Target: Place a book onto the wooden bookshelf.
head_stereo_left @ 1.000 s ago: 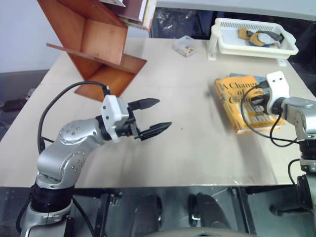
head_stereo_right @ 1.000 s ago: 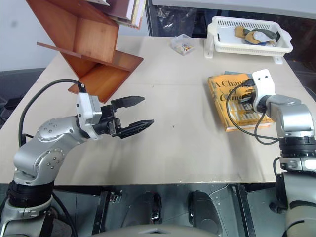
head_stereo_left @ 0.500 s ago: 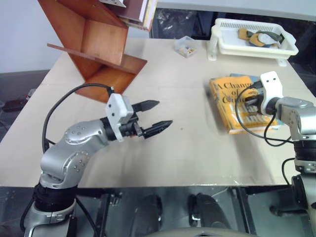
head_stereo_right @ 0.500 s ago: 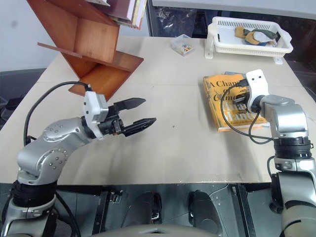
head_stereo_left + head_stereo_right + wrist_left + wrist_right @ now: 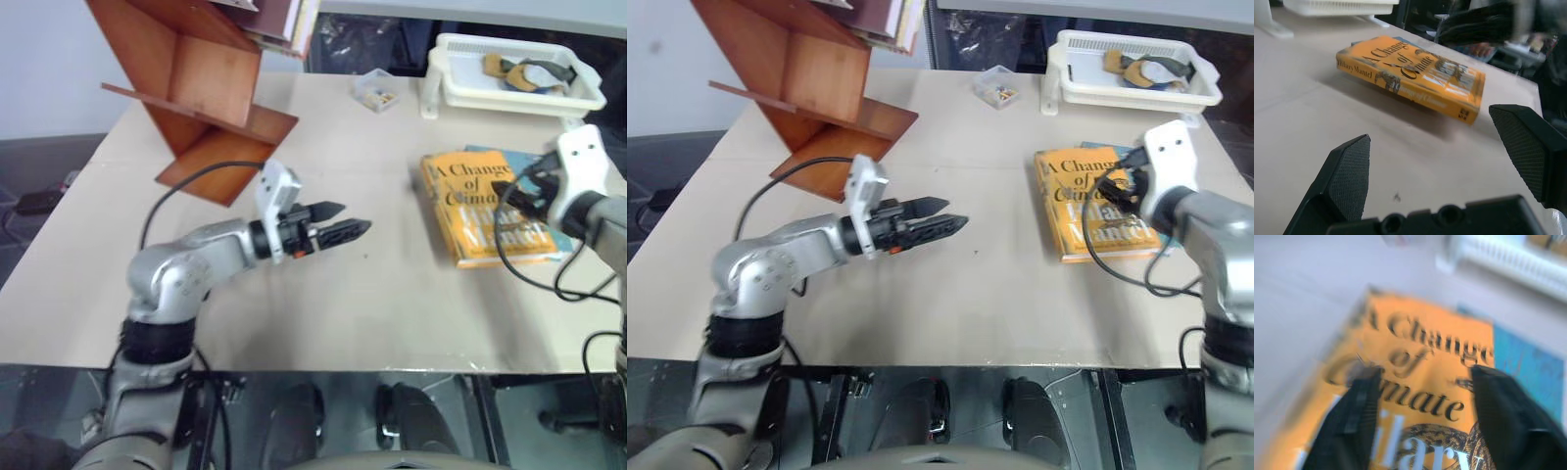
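Book: we see the book (image 5: 1095, 203) lying flat on the table (image 5: 999, 284), cover up, on our right side, resting on top of a teal book (image 5: 490, 153) whose corner shows behind it.
Bookshelf: the wooden bookshelf (image 5: 803, 93) stands at the far left of the table, well apart from the book (a few other books already lean in its top compartment).
Right gripper: our right gripper (image 5: 1420, 401) hovers over the cover with its fingers spread apart and nothing between them; we judge it released, not grasping.
Left gripper: our left gripper (image 5: 1447, 161) is spread wide and empty, pointing across the table toward the book's spine, with bare table between them.
Done: nothing of the placing, as far as we can see; the book has not left the table.
Left to do: get a firm hold on the book, lift it off the teal one, carry it across to the shelf, and set it in a compartment.
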Robot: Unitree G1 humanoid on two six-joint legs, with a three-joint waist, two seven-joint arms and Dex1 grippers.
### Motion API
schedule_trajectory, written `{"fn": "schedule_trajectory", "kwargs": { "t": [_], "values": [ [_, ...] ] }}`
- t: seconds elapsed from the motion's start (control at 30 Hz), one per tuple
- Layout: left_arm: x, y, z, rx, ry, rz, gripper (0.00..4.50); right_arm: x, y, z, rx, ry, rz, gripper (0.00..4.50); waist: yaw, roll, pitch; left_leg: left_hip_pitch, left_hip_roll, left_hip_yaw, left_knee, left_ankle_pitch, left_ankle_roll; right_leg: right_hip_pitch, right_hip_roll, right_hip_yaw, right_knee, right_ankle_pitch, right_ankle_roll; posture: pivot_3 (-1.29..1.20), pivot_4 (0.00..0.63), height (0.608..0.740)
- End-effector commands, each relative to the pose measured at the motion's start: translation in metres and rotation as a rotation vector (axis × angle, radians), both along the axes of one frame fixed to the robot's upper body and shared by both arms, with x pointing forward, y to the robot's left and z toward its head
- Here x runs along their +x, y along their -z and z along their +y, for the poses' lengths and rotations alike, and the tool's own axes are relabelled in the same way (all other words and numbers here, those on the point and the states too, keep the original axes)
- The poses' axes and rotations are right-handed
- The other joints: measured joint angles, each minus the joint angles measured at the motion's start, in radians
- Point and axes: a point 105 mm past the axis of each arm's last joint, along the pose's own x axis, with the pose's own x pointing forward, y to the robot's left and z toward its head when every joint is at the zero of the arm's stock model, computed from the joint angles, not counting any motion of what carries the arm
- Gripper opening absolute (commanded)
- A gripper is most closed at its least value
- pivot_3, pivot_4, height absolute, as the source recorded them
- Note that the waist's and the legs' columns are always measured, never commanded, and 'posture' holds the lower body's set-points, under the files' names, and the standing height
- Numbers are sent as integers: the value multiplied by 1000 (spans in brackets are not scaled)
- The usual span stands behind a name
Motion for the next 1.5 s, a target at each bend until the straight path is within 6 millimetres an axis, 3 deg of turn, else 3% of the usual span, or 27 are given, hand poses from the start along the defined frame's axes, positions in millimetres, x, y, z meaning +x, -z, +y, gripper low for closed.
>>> {"fn": "schedule_trajectory", "kwargs": {
  "t": [0.03,0.1,0.2,0.33,0.53,0.9,1.27,1.37,1.5],
  "values": [
    [10,-2,-15,-46,30,87,4500,-43,-10,24,-2,-115,-91,4407,-1,0,0,0,0,0,0,0,0,0,0,0,0,0,0,0,150,740],
    [20,1,-29,-96,51,199,4500,-69,-6,40,31,-203,-112,4407,9,-1,0,0,-1,0,-1,0,0,0,-1,1,-1,0,0,0,150,740],
    [34,14,-52,-129,70,380,4500,-85,6,42,33,-185,-90,4407,5,0,0,-1,-2,-3,1,0,0,1,-1,-3,-1,0,1,0,150,740],
    [47,26,-90,-208,99,579,4500,-92,13,40,61,-130,-91,4407,5,-2,1,-2,-5,-5,4,0,1,2,-4,-4,-1,-1,1,0,150,740],
    [54,39,-135,-215,75,679,4500,-96,21,27,5,26,-97,4407,4,-3,1,-6,-6,-7,3,0,1,0,-4,-5,-2,-1,1,0,150,740],
    [56,46,-169,-271,16,690,4500,-98,22,32,-7,84,-146,4407,6,-3,2,-12,-7,-10,3,0,1,-3,-4,-8,-4,-1,1,0,150,740],
    [60,37,-185,-337,-46,685,4500,-96,21,37,-14,103,-161,4407,6,-4,2,-12,-7,-10,4,0,1,-3,-4,-8,-4,-1,2,0,150,740],
    [55,35,-189,-345,-16,697,3685,-95,22,38,-18,102,-159,4500,6,-4,2,-12,-7,-10,4,0,1,-3,-4,-9,-4,-1,2,0,150,740],
    [55,31,-189,-348,-6,692,1796,-95,25,39,-26,102,-152,4500,6,-4,2,-12,-7,-10,4,0,1,-3,-4,-9,-4,-1,2,0,150,740]
  ]
}}
